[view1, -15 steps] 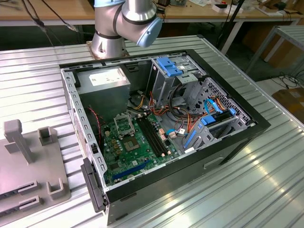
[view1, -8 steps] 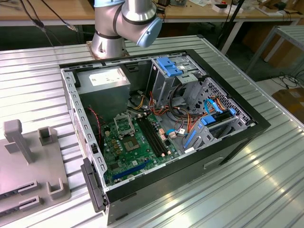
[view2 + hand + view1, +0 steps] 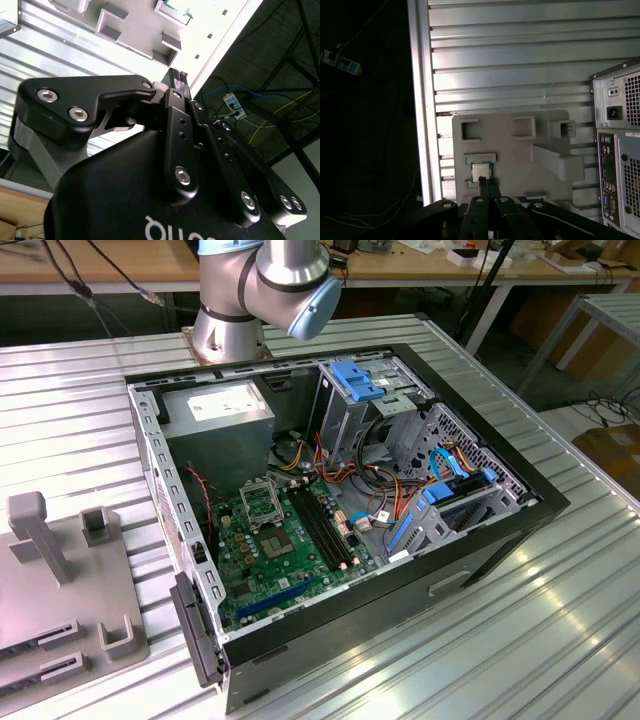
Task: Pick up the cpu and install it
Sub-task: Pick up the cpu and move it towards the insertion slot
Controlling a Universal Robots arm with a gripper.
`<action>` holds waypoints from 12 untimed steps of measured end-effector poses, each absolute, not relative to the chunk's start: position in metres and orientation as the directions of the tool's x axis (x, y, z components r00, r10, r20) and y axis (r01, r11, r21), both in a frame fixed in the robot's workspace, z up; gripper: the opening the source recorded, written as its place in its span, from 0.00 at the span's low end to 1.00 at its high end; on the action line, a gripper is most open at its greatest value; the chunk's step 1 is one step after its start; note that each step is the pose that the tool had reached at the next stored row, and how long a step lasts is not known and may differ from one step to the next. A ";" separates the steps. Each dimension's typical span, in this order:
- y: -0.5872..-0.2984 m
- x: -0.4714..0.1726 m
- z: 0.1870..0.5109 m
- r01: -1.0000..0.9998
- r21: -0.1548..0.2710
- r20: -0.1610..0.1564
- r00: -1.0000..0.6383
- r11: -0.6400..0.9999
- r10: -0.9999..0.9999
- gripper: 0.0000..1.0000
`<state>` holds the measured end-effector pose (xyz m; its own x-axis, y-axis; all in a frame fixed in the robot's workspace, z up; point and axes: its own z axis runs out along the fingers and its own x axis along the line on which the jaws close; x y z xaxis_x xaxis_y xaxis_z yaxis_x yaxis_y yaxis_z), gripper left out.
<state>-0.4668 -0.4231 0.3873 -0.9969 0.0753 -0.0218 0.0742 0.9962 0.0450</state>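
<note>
Your hand [image 3: 486,186] is closed on nothing, hovering above the cpu [image 3: 481,171], which sits in the grey holder [image 3: 520,160], nine o'clock from the computer case [image 3: 330,640] in the exterior view. Likely light, stiff, fragile: pinch opposite edges.

Glare whitens the ribbed table [image 3: 220,40], while the floor [image 3: 365,125] beside it lies dark.

silver-grey cpu [image 3: 480,171], pale grey holder [image 3: 517,155] (black gripper [image 3: 487,186])

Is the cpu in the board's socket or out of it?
Out: the cpu lies flat in a recess of the grey holder.
</note>
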 end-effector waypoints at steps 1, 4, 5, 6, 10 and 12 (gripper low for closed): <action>-0.425 -0.467 0.387 0.074 0.045 -0.021 -0.997 0.996 0.075 0.11; -0.431 -0.468 0.384 0.074 0.045 -0.021 -0.997 0.996 0.075 0.11; -0.432 -0.468 0.382 0.074 0.045 -0.021 -0.997 0.996 0.075 0.11; -0.433 -0.468 0.382 0.074 0.045 -0.021 -0.997 0.996 0.075 0.11; -0.438 -0.468 0.381 0.074 0.045 -0.021 -0.997 0.996 0.075 0.11; -0.439 -0.468 0.380 0.074 0.045 -0.021 -0.997 0.996 0.075 0.11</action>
<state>-0.4684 -0.4385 0.3804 -0.9969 0.0753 -0.0213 0.0743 0.9962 0.0447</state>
